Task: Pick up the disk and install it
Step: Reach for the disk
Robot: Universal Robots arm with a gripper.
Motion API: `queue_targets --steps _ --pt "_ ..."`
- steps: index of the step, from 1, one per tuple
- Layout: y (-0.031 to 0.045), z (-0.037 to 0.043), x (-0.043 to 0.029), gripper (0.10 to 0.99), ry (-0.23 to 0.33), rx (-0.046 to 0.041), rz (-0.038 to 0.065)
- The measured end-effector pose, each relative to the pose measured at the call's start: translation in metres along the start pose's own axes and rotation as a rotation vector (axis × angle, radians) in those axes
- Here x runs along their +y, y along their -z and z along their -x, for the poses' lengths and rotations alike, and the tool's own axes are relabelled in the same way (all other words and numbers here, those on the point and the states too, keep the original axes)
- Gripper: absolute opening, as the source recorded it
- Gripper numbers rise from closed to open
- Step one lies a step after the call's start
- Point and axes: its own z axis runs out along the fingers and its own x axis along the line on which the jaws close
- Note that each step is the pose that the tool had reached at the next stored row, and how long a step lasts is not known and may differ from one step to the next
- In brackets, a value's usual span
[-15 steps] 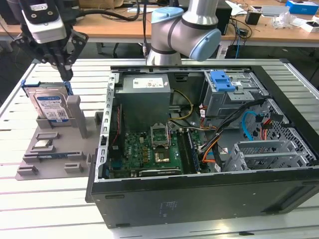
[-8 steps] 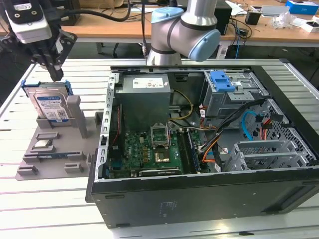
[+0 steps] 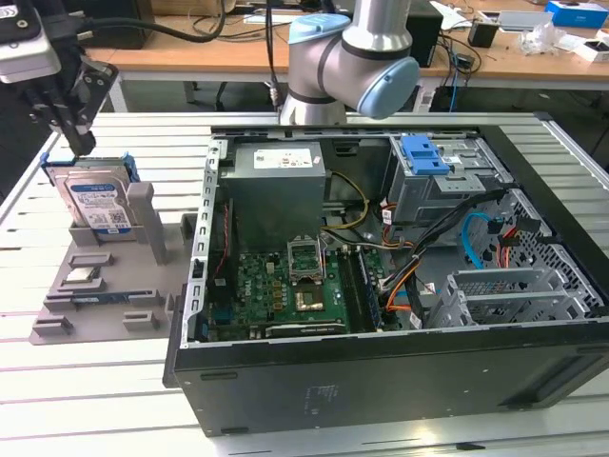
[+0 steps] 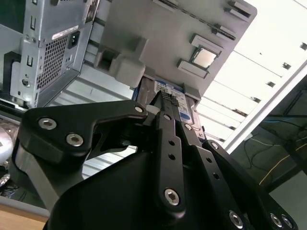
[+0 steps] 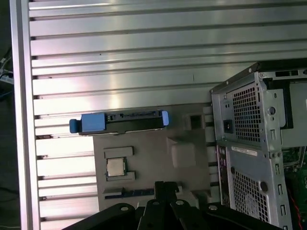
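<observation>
The arm (image 3: 352, 52) is built of smooth silver-grey metal cylinders, and its joints are closed by rounded light-blue plastic caps (image 3: 390, 88). A thick black cable (image 3: 162, 30) trails from the wrist. There a pale grey box-shaped housing (image 3: 24, 43) sits above the matte black hand (image 3: 81, 143). In the second wrist view the hand is black throughout, made of broad angular link plates and narrow straight bars. Silver round-headed and hex-socket screws (image 4: 171, 195) fasten them, and small holes dot the middle bar. One fingertip (image 4: 169, 98) carries a finely ribbed pad.
</observation>
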Motion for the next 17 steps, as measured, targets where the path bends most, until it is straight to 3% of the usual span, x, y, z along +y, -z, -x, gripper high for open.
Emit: queue_targets --steps 11,13,17 --pt "0.0006 -0.0273 -0.002 0.106 0.0 0.0 0.0" --pt "0.0008 -0.0385 -0.0029 0.106 0.0 0.0 0.0" --pt "0.0011 -0.0499 -0.0037 0.106 0.0 0.0 0.0"
